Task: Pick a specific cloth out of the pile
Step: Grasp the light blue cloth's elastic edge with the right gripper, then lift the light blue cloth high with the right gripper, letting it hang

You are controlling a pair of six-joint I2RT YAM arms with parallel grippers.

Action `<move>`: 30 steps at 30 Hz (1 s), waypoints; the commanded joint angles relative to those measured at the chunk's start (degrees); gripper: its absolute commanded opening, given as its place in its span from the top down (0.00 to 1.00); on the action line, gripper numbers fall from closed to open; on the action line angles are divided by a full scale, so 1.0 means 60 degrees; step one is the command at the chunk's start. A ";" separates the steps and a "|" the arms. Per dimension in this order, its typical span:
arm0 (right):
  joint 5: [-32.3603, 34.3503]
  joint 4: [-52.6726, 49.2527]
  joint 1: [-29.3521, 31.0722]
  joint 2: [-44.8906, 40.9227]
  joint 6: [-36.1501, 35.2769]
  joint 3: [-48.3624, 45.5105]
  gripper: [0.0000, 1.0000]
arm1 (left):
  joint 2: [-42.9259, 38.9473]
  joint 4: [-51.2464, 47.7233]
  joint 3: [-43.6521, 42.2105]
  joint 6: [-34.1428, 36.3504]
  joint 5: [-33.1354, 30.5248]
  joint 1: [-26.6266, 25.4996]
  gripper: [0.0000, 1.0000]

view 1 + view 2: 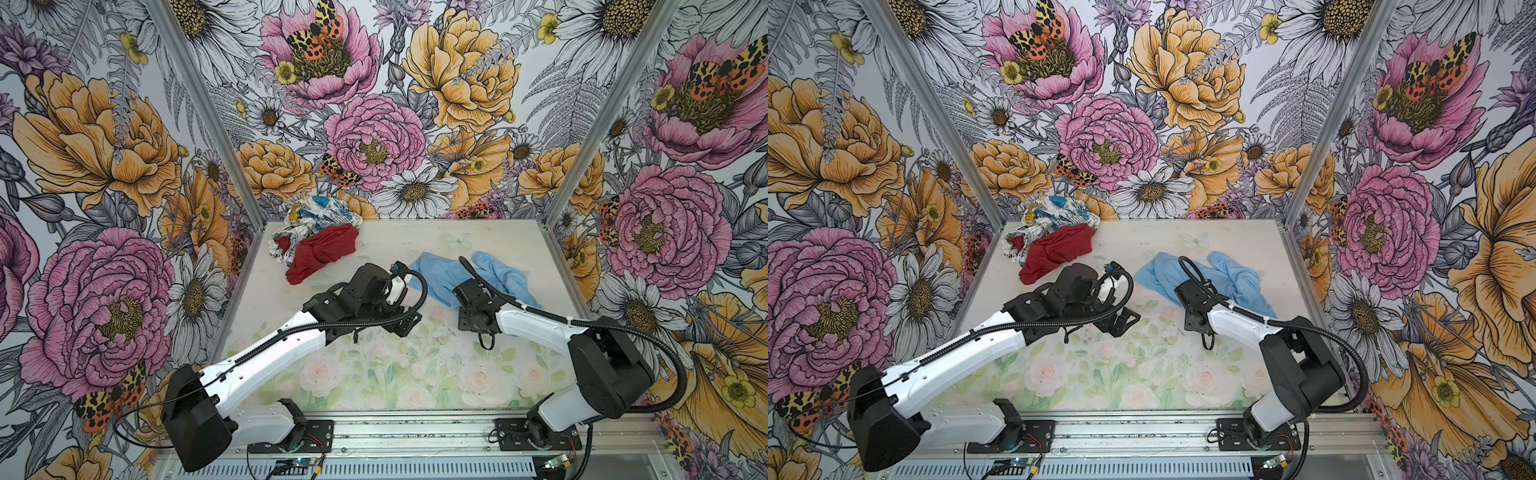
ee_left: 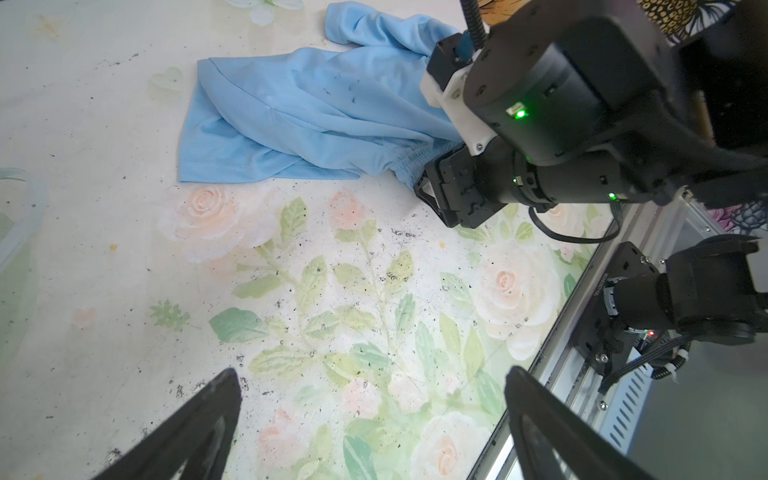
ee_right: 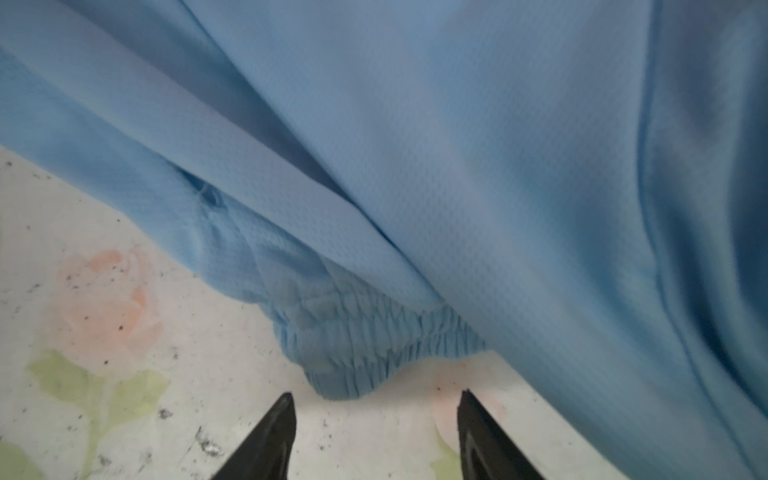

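Tabletop [image 1: 395, 374] printed with pale roses, seen from above inside a booth with flowered walls, where two white-and-black robot arms reach in from the near edge. A thin, soft, light sky-blue cloth [image 1: 440, 274] lies crumpled flat on the right half of the tabletop. It is well apart from the pile [image 1: 316, 237] in the back left corner, where a dark red cloth [image 1: 322, 253] is tangled with a white printed cloth [image 1: 316, 216] patterned in blue, yellow and black. The left claw [image 2: 374, 374] hangs over bare tabletop near the middle, its jaws spread wide and holding nothing. The right claw [image 3: 376, 405] sits low at the near edge of the light sky-blue cloth, its jaws partly apart. A gathered elastic band [image 3: 365, 345] on the cloth lies just ahead of its fingertips [image 3: 286, 415], not yet between them. The step in hand appears to be taking hold of the cloth, which already lies clear of the pile. The next move probably calls for the right claw to ease forward until the band sits between the jaws, then close firmly. Thin fabric like this could slip out of a shallow pinch.
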 commanded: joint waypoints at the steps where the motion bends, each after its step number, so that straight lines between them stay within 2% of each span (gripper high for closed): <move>1: 0.0306 0.0405 -0.0048 0.0247 -0.0118 0.0352 0.38 | -0.0343 0.0217 0.0028 -0.0106 -0.0188 -0.0002 0.01; 9: 0.0215 0.0435 -0.0059 0.1194 -0.0308 0.0985 0.40 | -0.0387 0.0429 -0.0230 -0.0360 -0.0402 0.0335 0.01; 15: 0.0106 0.0405 -0.0058 0.1423 -0.0051 0.0811 0.63 | -0.0650 0.0586 -0.0382 -0.0643 -0.0708 0.0575 0.01; 19: 0.0111 0.0398 -0.0058 0.1189 -0.0046 0.0750 0.96 | -0.0813 0.0715 -0.0482 -0.0783 -0.0621 0.0743 0.01; 20: 0.0089 0.0356 -0.0054 0.0967 -0.0056 0.0787 1.00 | -0.0832 0.0713 -0.0461 -0.0782 -0.0634 0.0776 0.01; 24: -0.0149 -0.0415 -0.0319 -0.0105 -0.0499 0.1483 1.00 | -0.0781 0.0757 -0.0139 -0.0460 -0.0493 0.0891 0.01; 27: -0.1413 -0.1100 -0.1180 -0.1065 -0.1149 0.2524 1.00 | -0.0698 0.0808 0.0335 0.0107 -0.0405 0.0895 0.01; 30: -0.3433 -0.1697 -0.2670 -0.1807 -0.1599 0.4096 1.00 | -0.0523 0.0847 0.0967 0.0637 -0.0356 0.0923 0.01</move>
